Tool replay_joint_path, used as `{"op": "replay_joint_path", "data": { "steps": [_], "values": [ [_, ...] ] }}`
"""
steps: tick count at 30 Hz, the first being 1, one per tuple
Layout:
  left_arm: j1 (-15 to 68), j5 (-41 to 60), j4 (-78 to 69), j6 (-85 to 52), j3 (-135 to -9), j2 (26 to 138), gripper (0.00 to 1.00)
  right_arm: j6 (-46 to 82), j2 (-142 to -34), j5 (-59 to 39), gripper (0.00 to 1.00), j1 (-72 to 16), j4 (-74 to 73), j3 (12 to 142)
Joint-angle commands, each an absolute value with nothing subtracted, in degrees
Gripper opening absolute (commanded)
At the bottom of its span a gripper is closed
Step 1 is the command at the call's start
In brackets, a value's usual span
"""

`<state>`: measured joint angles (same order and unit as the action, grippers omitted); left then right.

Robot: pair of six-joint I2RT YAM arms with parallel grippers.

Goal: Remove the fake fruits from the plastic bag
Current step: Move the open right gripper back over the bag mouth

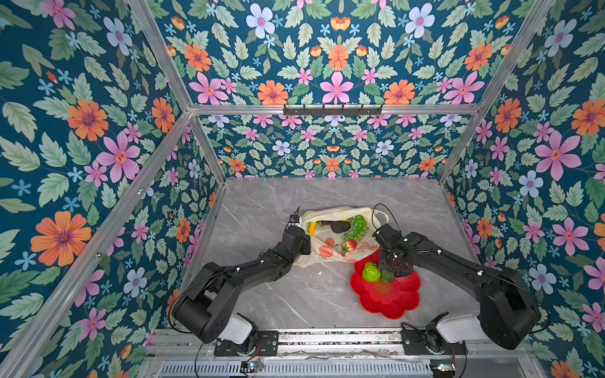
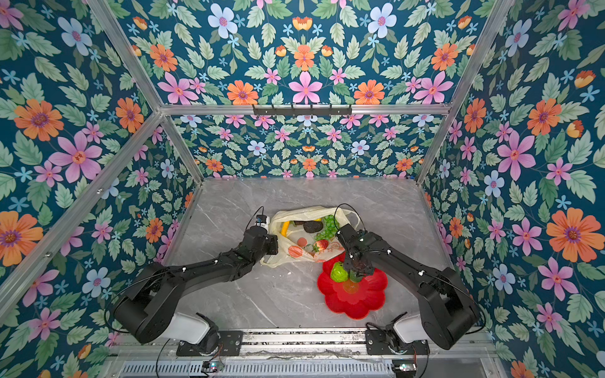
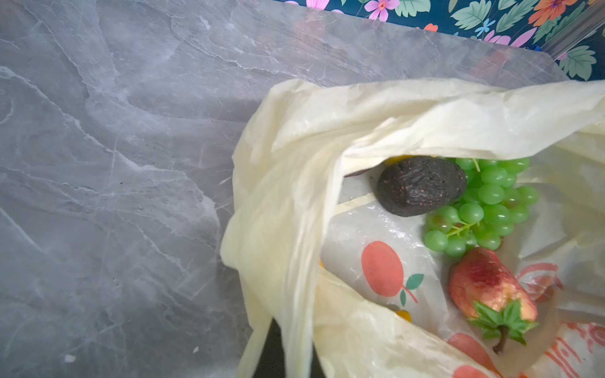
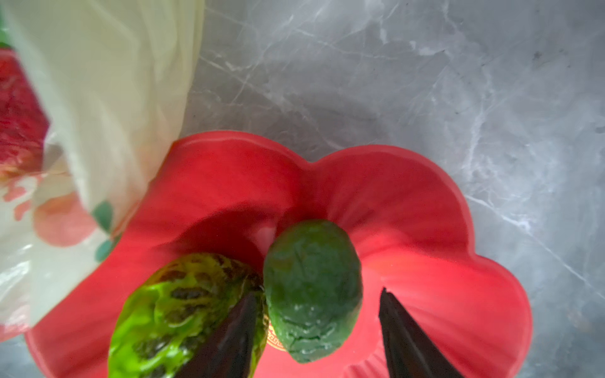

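Right gripper (image 4: 319, 292) of mine hangs over the red dish (image 1: 389, 304), jaws apart. A dark green fruit (image 4: 314, 261) lies unclamped between them, beside a bright bumpy green fruit (image 4: 183, 311).

My left gripper (image 1: 305, 243) is closed on the plastic bag (image 1: 327, 212) at its left rim. Other fake fruits (image 1: 352, 234) lie inside: avocado (image 1: 339, 226), grapes (image 1: 357, 225), strawberry (image 1: 349, 245), banana (image 1: 312, 228).

The bag lies mid-table on grey marble (image 1: 262, 203), its corner overlapping the dish's rim. Floral walls (image 1: 98, 131) close three sides. Bare marble lies behind the bag and left of the dish.
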<state>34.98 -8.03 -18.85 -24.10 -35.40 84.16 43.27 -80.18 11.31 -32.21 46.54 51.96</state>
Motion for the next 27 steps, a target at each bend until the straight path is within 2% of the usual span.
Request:
{"op": "replay_joint_path", "data": {
  "steps": [1, 11, 14, 19, 24, 27],
  "values": [
    [34.98, -8.36, -19.16, -24.12, -35.81, 84.21, 0.05, 42.98, -79.41, 13.64, 0.62, -32.25, 48.91, 52.71],
    [35.93, -9.70, -18.41, -23.12, -36.12, 83.49, 0.05, 37.50, -71.28, 12.40, 0.60, -35.11, 44.49, 55.27],
    [36.01, -9.37, -18.38, -23.12, -36.27, 83.45, 0.05, 28.97, -69.63, 7.02, 0.61, -36.61, 38.11, 56.23],
    [36.04, -9.24, -18.37, -23.20, -36.18, 83.36, 0.05, 13.40, -71.03, 6.89, 0.63, -38.14, 29.76, 58.59],
    [36.02, -9.54, -17.84, -23.42, -36.33, 83.61, 0.05, -3.51, -73.87, -2.11, 0.71, -37.58, 19.87, 58.72],
    [36.03, -9.25, -17.93, -23.56, -36.30, 83.65, 0.05, -9.65, -76.89, -9.69, 0.71, -35.97, 17.56, 59.68]
  ]
}}
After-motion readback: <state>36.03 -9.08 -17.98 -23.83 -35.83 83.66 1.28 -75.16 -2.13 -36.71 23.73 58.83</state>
